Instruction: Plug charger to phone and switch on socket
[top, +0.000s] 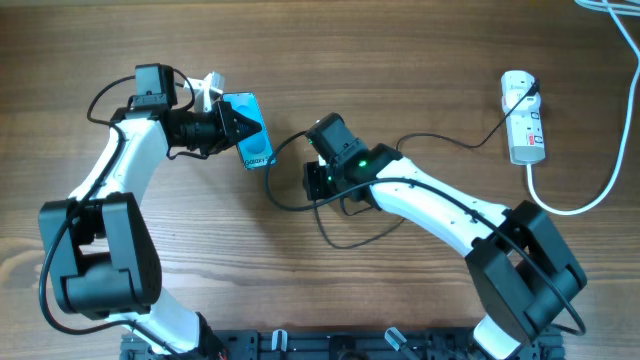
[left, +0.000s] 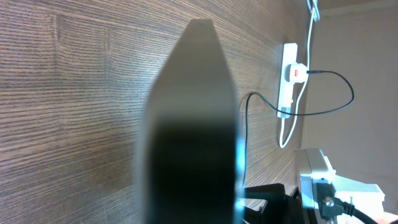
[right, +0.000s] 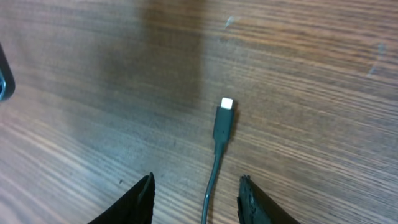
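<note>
left gripper (top: 232, 126) pinching phone (top: 256, 145) above table, left of centre | right gripper (right: 196, 180) spread, straddling loose charger (right: 222, 127) mid-table | socket (top: 523, 118) near far-right corner

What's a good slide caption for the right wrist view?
Open right gripper above the charger, its connector tip lying loose on the wooden table.

Wood grain, plastic and glass under your cameras.
Your table (top: 400, 60) shows matt, streaked brown wood; the charger (right: 222, 129) is smooth matt black with a pale metallic tip, the socket (top: 523, 118) shiny white plastic, the phone (top: 255, 140) glossy-screened.
</note>
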